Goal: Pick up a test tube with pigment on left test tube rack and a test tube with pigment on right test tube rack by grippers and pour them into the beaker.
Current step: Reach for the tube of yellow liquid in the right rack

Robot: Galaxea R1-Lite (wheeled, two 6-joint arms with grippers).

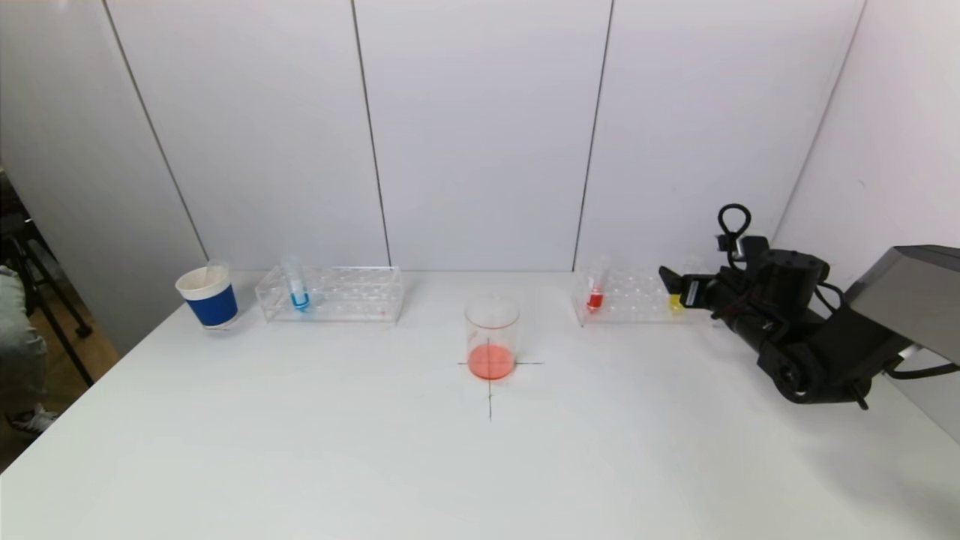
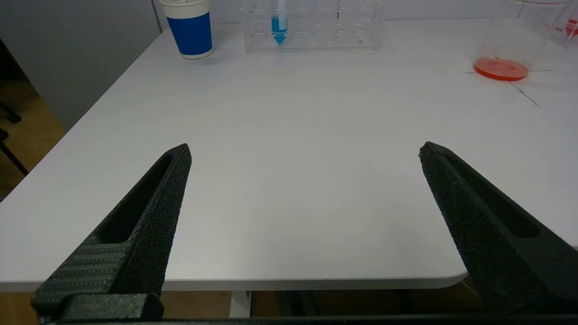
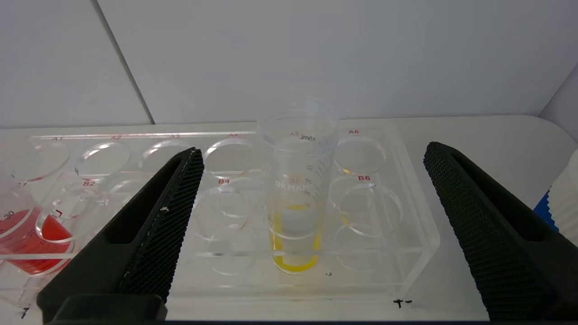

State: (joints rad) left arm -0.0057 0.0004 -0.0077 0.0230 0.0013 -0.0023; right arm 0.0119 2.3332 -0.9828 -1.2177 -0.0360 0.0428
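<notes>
A clear beaker (image 1: 491, 334) with orange-red liquid stands on a cross mark at the table's middle. The left rack (image 1: 352, 294) holds a tube of blue pigment (image 1: 297, 289). The right rack (image 1: 634, 296) holds a red tube (image 1: 596, 292) and a yellow tube (image 1: 676, 300). My right gripper (image 1: 670, 289) is open at the right rack's right end. In the right wrist view the gripper (image 3: 311, 151) is level with the yellow tube (image 3: 295, 198), which stands in slot B5 between and just beyond the fingers, untouched. My left gripper (image 2: 305, 148) is open and empty over the table's near left edge, out of the head view.
A blue and white paper cup (image 1: 210, 296) stands left of the left rack. The white wall runs close behind both racks. Part of a white and blue object (image 3: 560, 198) shows beside the right rack in the right wrist view. The grey part at the far right is my right arm.
</notes>
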